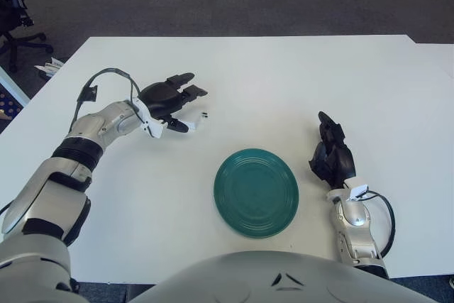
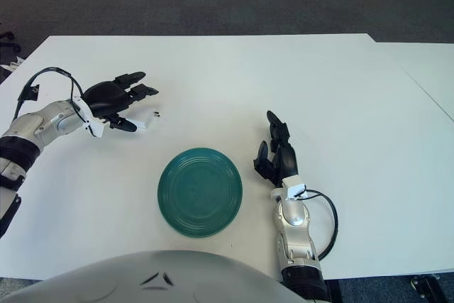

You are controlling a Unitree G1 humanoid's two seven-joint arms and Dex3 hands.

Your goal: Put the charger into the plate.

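A small white charger lies on the white table, its two prongs pointing right, left of and beyond the green plate. My left hand hovers right over the charger. Its fingers stretch out above the charger and the thumb sits beside its near edge, so the hand is open and not closed around it. The plate holds nothing. My right hand shows just right of the plate, idle, with its fingers relaxed and pointing away from me.
A second white table adjoins at the far right. An office chair stands on the dark carpet beyond the table's left corner, with some papers at that edge. A black cable loops off my left wrist.
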